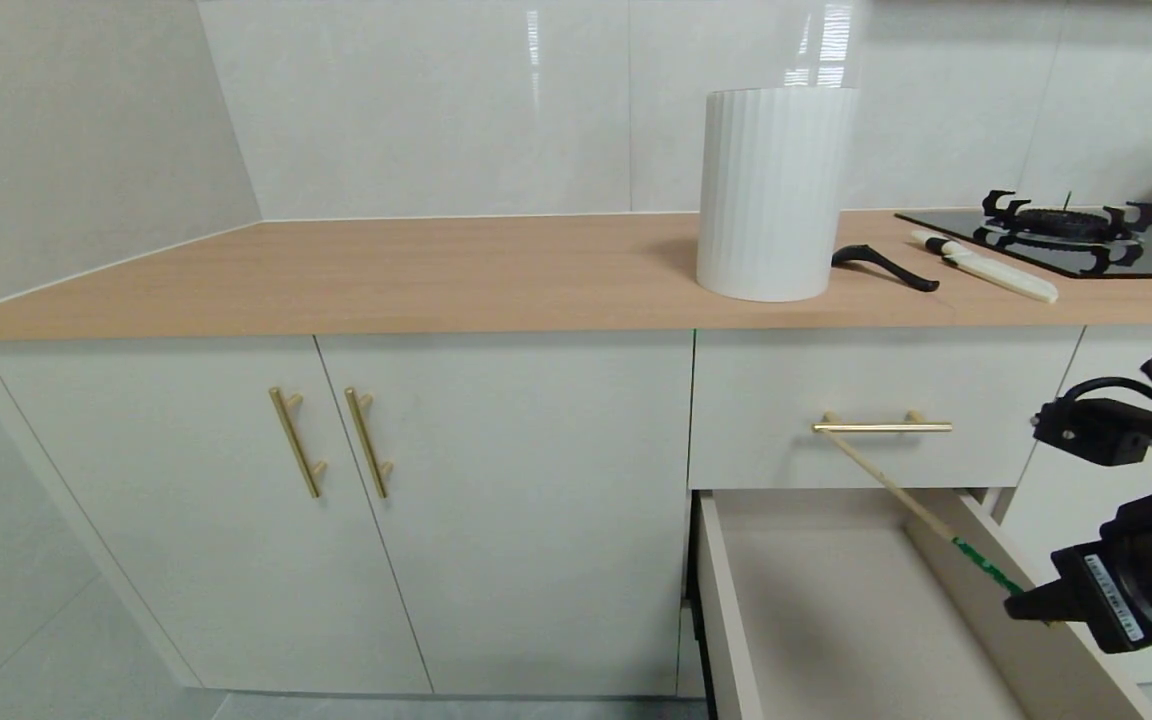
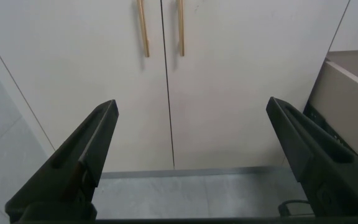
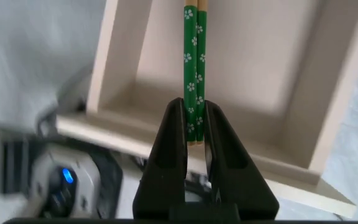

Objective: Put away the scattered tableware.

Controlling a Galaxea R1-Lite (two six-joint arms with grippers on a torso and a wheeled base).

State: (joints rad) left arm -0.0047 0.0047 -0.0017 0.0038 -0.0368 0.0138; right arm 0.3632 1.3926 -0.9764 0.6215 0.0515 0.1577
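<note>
Right claw [image 3: 194,107] clamped on the green-patterned chopsticks [image 3: 194,56] — held above the open drawer [image 1: 724,600]. Left claw [image 2: 191,106] spread wide, empty, facing the cabinet doors [image 2: 235,99].

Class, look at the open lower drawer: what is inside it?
The open drawer shows only its bare pale floor. The chopsticks, clamped in the right tool, slant over it. The tool covers part of its right wall, and its front is out of frame.

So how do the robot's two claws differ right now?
The left gripper is wide open and empty; the right gripper is shut on green flowered chopsticks. The left gripper faces the cabinet doors; the right gripper points over the open drawer. Both are dark and tapered.
</note>
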